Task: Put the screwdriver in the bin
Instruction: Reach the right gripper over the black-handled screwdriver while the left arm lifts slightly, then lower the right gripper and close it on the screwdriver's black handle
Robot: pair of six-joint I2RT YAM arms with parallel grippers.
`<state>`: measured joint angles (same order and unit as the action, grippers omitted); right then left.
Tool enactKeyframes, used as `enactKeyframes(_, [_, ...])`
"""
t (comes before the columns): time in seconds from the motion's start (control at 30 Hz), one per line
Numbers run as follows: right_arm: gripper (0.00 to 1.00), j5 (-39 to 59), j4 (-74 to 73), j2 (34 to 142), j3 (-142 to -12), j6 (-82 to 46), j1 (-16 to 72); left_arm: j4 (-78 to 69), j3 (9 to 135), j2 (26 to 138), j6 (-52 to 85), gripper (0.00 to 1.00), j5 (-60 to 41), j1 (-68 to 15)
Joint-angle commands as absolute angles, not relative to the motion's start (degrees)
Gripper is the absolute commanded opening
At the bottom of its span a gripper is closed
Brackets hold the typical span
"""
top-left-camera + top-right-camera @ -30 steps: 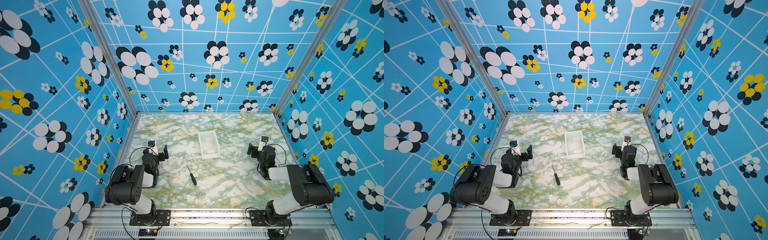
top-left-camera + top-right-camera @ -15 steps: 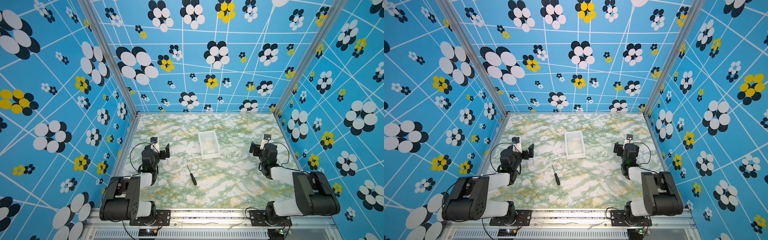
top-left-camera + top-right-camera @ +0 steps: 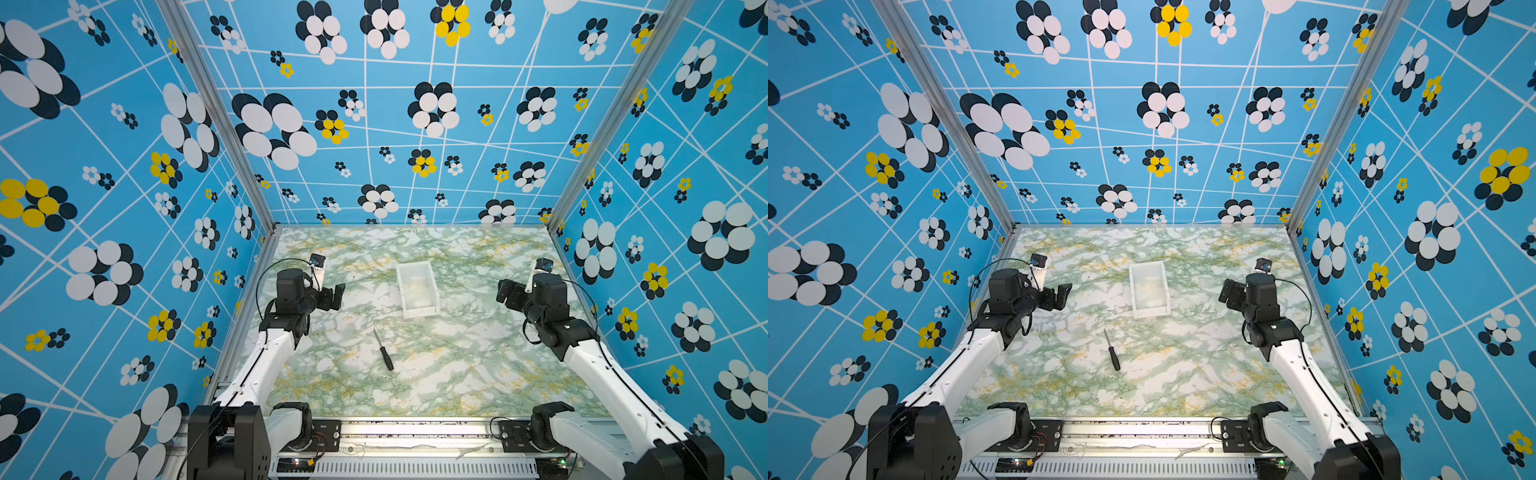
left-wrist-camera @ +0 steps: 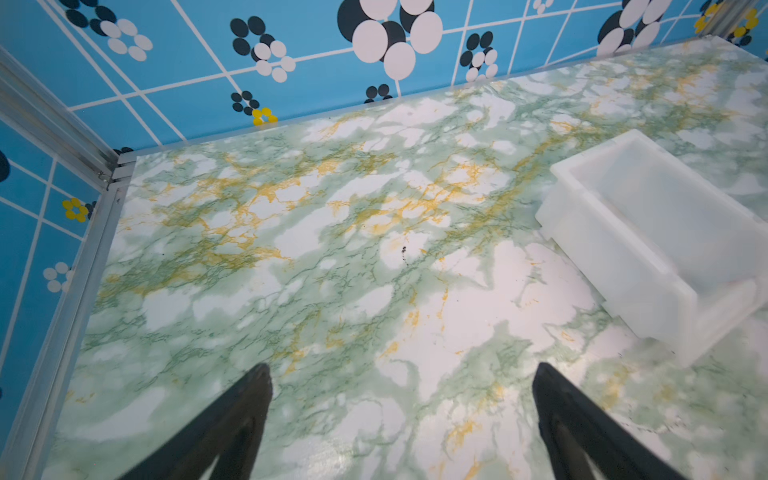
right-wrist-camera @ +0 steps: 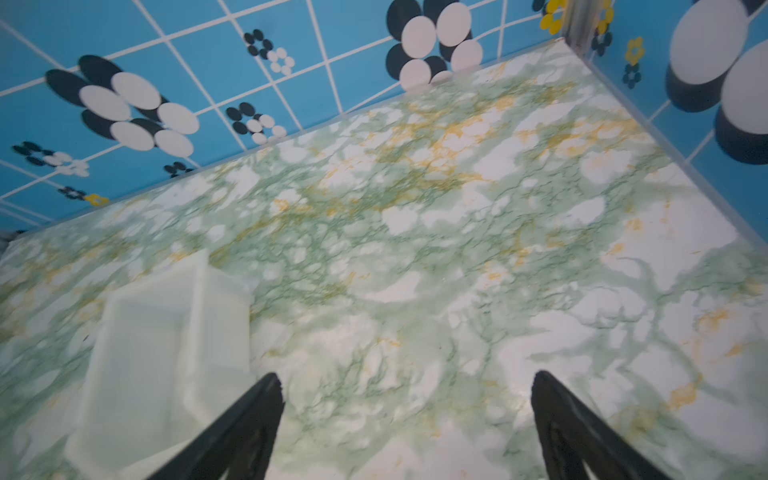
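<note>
Jaws of the left gripper (image 4: 401,374) stand wide apart with nothing between them. It hovers near the left edge of the worktop (image 3: 457,374), pointing inward.

Next along, the screwdriver (image 3: 384,351) lies flat about midway between the left and right edges and nearer the front edge than the bin. Its black handle points frontward and its thin shaft points back. Nothing touches it.

The bin (image 3: 420,311) sits beyond the shaft tip and apart from it, near the worktop's centre, and looks empty.

The right gripper (image 5: 405,380) hangs near the right edge, also spread wide and holding nothing.

The pick has not begun, and several things could go wrong:
- **Poor alignment:** the tool is slim and lies flat, so fingers coming down off its line could clip it and roll it away.
- **Grip on the shaft:** closing on the thin shaft rather than the handle could let it pivot or slip out.
- **Pressing too low:** the fingertips would scrape the worktop.
- **At the bin:** it looks light, so a brushing finger could shove it, and a screwdriver released crosswise might rest on the rim instead of dropping inside.
</note>
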<state>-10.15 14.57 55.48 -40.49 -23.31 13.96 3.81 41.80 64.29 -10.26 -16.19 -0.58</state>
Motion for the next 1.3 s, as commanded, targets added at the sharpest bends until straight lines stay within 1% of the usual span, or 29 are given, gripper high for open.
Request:
enactKeyframes(0.0, [0.87, -6.83, 29.87, 53.41, -41.71, -28.05, 20.82, 26.49, 49.96, 62.91, -15.60, 0.99, -16.93, -2.34])
enactKeyframes(0.03, [0.83, -6.69, 32.11, 53.51, -42.71, -28.91, 23.54, 30.71, 52.68, 63.31, -16.34, 0.99, -15.65, -3.34])
enactKeyframes(0.1, [0.80, -6.26, 36.05, 54.20, -44.71, -31.18, 28.35, 38.16, 57.60, 64.41, -17.54, 0.99, -12.46, -5.46])
enactKeyframes(0.13, [0.75, -6.09, 36.88, 54.95, -45.31, -32.31, 31.26, 41.60, 59.94, 65.26, -17.51, 0.99, -10.29, -6.67])
enactKeyframes(0.2, [0.73, -5.80, 37.20, 57.40, -46.24, -34.47, 37.63, 47.24, 64.60, 67.11, -17.21, 0.99, -8.51, -7.96])
enactKeyframes(0.3, [0.71, -6.75, 37.64, 64.23, -49.78, -36.32, 46.93, 54.64, 70.57, 69.67, -15.17, 0.99, -10.40, -8.25])
enactKeyframes(0.33, [0.67, -6.68, 37.35, 67.13, -51.32, -36.59, 49.63, 56.52, 71.92, 70.08, -14.40, 0.99, -11.43, -8.26])
enactKeyframes(0.37, [0.66, -6.87, 37.25, 69.44, -52.81, -36.88, 51.93, 57.80, 72.72, 70.22, -13.83, 0.99, -12.77, -8.26])
enactKeyframes(0.4, [0.63, -7.48, 36.86, 72.47, -54.60, -36.94, 54.34, 58.79, 73.19, 70.14, -13.67, 0.99, -14.31, -8.26])
enactKeyframes(0.5, [0.63, -7.99, 34.94, 79.96, -58.91, -37.03, 59.66, 59.85, 72.65, 68.63, -13.87, 0.99, -16.84, -8.60])
enactKeyframes(0.63, [0.62, -5.81, 33.64, 90.67, -64.88, -36.08, 63.37, 61.79, 71.10, 65.62, -18.42, 0.99, -20.19, -9.00])
enactKeyframes(0.83, [0.61, -4.45, 33.57, 100.95, -72.08, -35.38, 65.89, 63.36, 68.81, 62.09, -19.42, 0.99, -20.70, -9.57])
enactKeyframes(0.9, [0.59, -3.99, 33.66, 103.50, -74.06, -35.17, 66.05, 63.05, 67.90, 61.02, -19.20, 0.99, -20.65, -9.76])
enactKeyframes(0.97, [0.52, -3.85, 34.81, 106.15, -76.45, -34.81, 66.09, 62.52, 67.06, 60.05, -18.90, 0.99, -20.33, -9.96])
enactKeyframes(1.27, [0.50, -6.72, 39.71, 113.66, -82.72, -34.28, 66.23, 61.72, 67.98, 58.52, -16.42, 0.99, -19.52, -10.23])
